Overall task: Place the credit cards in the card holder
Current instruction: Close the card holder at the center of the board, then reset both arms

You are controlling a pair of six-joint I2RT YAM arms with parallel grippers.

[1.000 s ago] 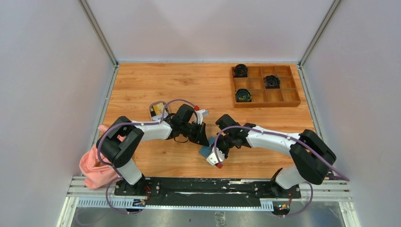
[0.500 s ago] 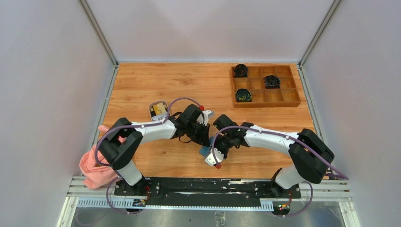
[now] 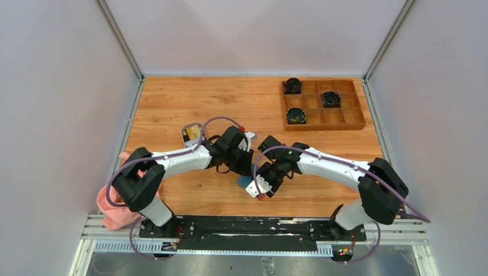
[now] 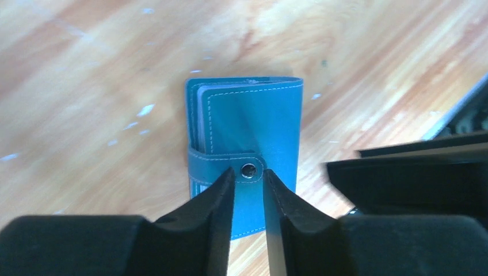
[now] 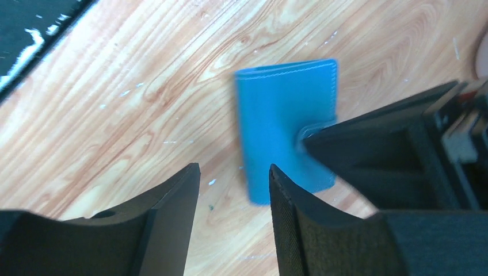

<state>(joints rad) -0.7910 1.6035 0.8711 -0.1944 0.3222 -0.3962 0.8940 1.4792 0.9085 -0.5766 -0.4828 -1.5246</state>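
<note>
The card holder (image 4: 244, 123) is a teal-blue wallet lying folded on the wood, its strap snapped shut. From above only a corner of the card holder (image 3: 243, 181) shows between the two hands. My left gripper (image 4: 248, 174) hovers over the snap with its jaws a narrow gap apart, holding nothing. My right gripper (image 5: 233, 168) is open over bare wood, and the card holder (image 5: 285, 123) lies just beyond its right finger. Something yellowish, perhaps one of the credit cards, lies in a small white dish (image 3: 193, 133); I cannot tell for sure.
A brown wooden compartment tray (image 3: 325, 102) with three black coiled items stands at the back right. A pink cloth (image 3: 115, 204) hangs off the near left edge. The black base rail (image 3: 230, 225) runs along the front. Both hands crowd together at mid-table.
Both grippers were shut and now stand open, the right one much wider. Both hands have shifted a little, and the wallet lies free on the table.
</note>
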